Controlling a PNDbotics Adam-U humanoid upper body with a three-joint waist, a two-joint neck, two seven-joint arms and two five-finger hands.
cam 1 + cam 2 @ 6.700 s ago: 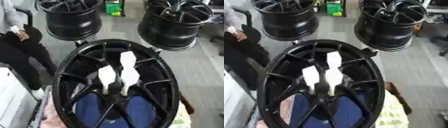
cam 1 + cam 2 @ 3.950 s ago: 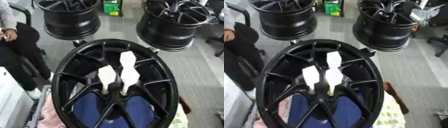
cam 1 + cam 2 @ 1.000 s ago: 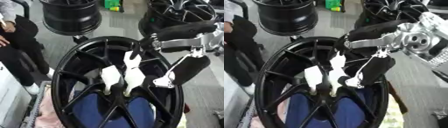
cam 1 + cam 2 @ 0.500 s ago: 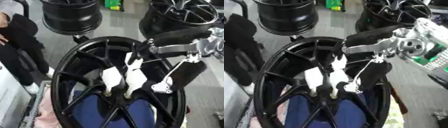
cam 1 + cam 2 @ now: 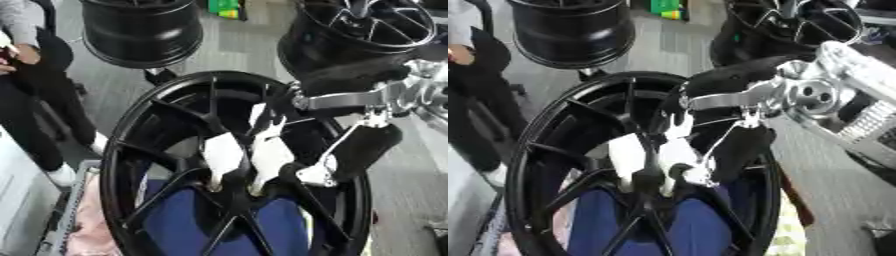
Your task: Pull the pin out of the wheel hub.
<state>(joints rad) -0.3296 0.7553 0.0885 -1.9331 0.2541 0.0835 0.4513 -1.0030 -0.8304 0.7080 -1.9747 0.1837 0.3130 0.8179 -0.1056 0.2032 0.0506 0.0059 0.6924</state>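
In the middle of the big black wheel hub (image 5: 131,165) stand three white pins. The wheel hub is close to the camera, and something blue shows through its lower spokes. The left pin (image 5: 223,155) and the middle pin (image 5: 271,157) sit side by side, just above the centre of the wheel hub. The third pin (image 5: 261,117) stands a little farther back, above the middle one. The right hand (image 5: 337,167) comes in from the right of the wheel hub. Its black fingers lie across the spokes, right beside the middle pin and the far pin. I cannot tell if the fingers are holding a pin. Behind the wheel hub, two more black wheels (image 5: 144,30) stand on the grey floor.
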